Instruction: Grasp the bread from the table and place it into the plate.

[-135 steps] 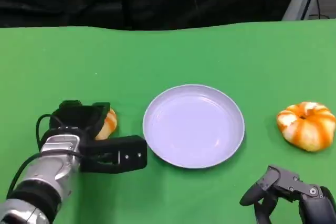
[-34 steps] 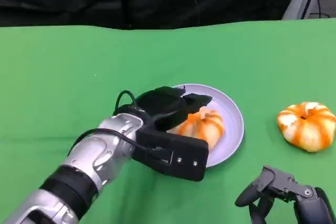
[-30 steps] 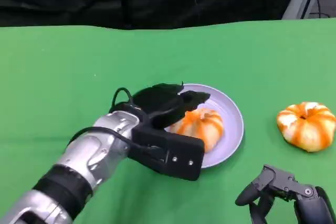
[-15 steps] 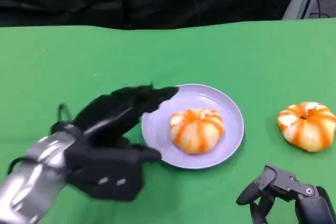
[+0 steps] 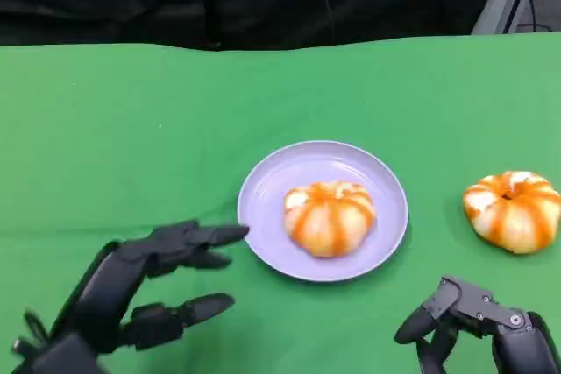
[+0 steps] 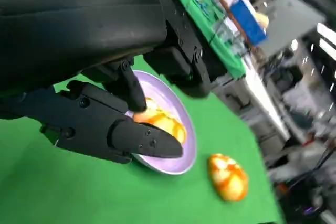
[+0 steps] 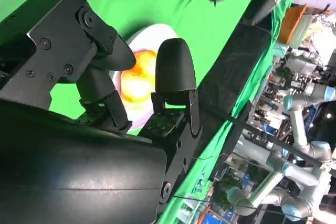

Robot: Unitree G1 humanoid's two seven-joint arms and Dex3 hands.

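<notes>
We see one orange-striped bread (image 5: 329, 216) lying in the lavender plate (image 5: 263, 194), our left hand (image 5: 145, 291) released, fingers spread beside it.

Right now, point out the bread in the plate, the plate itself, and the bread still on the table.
bread in the plate (image 5: 329, 217), head view, middle of its striped top.
plate (image 5: 267, 194), head view, bare part inside the rim nearest the left hand.
bread on the table (image 5: 513, 209), head view, middle of its top.

Two orange-striped breads, one (image 5: 329, 216) on the plate, one (image 5: 513, 210) on the table, one lilac plate (image 5: 390, 232), two robot hands, left robot hand (image 5: 145, 291), right robot hand (image 5: 478, 326)
</notes>
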